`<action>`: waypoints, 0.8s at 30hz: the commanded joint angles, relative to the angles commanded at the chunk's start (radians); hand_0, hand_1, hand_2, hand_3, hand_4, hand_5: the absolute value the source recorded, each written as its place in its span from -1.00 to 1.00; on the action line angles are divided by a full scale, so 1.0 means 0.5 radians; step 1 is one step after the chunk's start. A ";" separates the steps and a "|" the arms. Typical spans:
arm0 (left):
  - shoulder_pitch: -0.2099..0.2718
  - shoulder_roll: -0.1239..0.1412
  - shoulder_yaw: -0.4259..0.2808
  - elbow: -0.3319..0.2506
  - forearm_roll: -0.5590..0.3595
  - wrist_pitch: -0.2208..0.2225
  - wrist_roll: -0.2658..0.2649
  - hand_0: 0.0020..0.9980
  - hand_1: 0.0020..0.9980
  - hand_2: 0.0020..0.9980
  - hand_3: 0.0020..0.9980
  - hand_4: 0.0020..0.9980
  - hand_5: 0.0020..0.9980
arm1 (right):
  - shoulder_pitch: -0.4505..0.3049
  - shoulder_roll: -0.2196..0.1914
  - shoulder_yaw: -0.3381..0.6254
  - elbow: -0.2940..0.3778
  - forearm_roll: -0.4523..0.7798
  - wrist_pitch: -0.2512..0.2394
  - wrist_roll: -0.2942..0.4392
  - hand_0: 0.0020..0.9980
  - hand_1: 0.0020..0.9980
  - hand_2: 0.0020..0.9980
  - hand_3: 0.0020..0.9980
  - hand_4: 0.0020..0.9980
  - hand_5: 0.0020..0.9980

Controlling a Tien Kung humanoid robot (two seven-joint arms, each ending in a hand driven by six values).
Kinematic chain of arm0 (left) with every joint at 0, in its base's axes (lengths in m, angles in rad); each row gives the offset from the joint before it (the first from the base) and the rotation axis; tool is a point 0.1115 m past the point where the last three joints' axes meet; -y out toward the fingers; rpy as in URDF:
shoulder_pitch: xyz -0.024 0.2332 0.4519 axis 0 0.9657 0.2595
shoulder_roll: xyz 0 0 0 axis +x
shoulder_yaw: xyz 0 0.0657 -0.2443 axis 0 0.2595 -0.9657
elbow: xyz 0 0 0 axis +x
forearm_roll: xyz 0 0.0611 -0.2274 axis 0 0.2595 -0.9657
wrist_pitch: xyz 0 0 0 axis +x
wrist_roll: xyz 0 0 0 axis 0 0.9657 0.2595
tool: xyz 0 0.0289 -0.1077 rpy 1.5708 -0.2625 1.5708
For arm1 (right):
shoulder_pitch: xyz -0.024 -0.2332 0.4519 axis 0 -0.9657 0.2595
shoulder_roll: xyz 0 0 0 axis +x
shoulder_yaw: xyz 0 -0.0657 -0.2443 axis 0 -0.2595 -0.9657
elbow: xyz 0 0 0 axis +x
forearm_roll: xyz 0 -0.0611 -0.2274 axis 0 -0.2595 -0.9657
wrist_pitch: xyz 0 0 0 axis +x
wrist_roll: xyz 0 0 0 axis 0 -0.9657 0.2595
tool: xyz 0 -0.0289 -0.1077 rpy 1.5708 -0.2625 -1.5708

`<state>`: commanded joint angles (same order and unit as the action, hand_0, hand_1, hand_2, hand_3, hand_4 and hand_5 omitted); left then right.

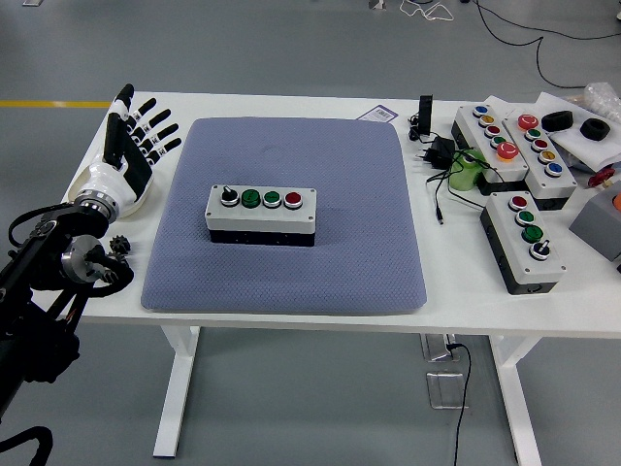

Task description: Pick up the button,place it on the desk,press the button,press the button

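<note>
White table [291,320], unlabelled button box [260,214] on blue mat [291,262], no legible writing
</note>
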<state>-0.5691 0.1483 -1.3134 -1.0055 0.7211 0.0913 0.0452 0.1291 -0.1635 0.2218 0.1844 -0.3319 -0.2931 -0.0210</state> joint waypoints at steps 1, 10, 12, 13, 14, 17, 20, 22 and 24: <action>0.000 -0.001 0.000 0.003 -0.003 0.004 -0.004 0.57 0.64 0.74 0.86 0.42 1.00 | 0.000 0.000 -0.003 0.000 0.002 0.000 0.000 0.28 0.06 0.11 0.27 -0.53 -0.52; 0.006 0.003 0.004 0.011 0.009 0.006 -0.028 0.57 0.64 0.75 0.87 0.42 1.00 | -0.003 0.002 -0.036 -0.003 0.033 0.001 -0.001 0.28 0.06 0.11 0.27 -0.53 -0.52; 0.008 0.006 0.001 0.010 0.011 0.006 -0.035 0.57 0.64 0.75 0.87 0.42 1.00 | -0.004 0.002 -0.040 -0.003 0.036 0.001 -0.001 0.28 0.06 0.11 0.27 -0.53 -0.52; 0.009 0.006 -0.001 0.009 0.011 0.008 -0.040 0.58 0.64 0.75 0.87 0.43 1.00 | -0.005 0.002 -0.040 -0.003 0.036 0.002 -0.001 0.28 0.06 0.11 0.27 -0.53 -0.52; 0.009 0.007 -0.002 0.009 0.010 0.011 -0.043 0.58 0.64 0.75 0.87 0.43 1.00 | -0.006 0.002 -0.039 -0.002 0.036 0.002 -0.001 0.28 0.06 0.11 0.27 -0.53 -0.52; 0.012 0.002 -0.025 0.005 0.020 0.046 -0.059 0.58 0.64 0.75 0.87 0.43 1.00 | -0.008 0.001 -0.040 -0.002 0.035 0.002 -0.002 0.28 0.06 0.11 0.27 -0.53 -0.52; 0.016 0.001 -0.054 -0.001 0.021 0.058 -0.072 0.58 0.64 0.74 0.88 0.43 1.00 | -0.010 0.000 -0.032 -0.001 0.028 0.004 -0.001 0.28 0.06 0.11 0.27 -0.53 -0.52; 0.018 0.005 -0.067 -0.007 0.029 0.057 -0.072 0.58 0.64 0.74 0.88 0.43 1.00 | -0.010 -0.001 -0.025 -0.001 0.021 0.004 -0.001 0.28 0.06 0.11 0.27 -0.53 -0.52; 0.016 0.013 -0.078 -0.015 0.043 0.046 -0.071 0.58 0.64 0.74 0.88 0.43 1.00 | -0.006 -0.002 -0.018 -0.001 0.011 0.004 -0.001 0.28 0.06 0.11 0.27 -0.53 -0.52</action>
<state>-0.5612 0.1550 -1.3522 -1.0128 0.7428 0.1145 0.0099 0.1259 -0.1643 0.2129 0.1839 -0.3265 -0.2911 -0.0214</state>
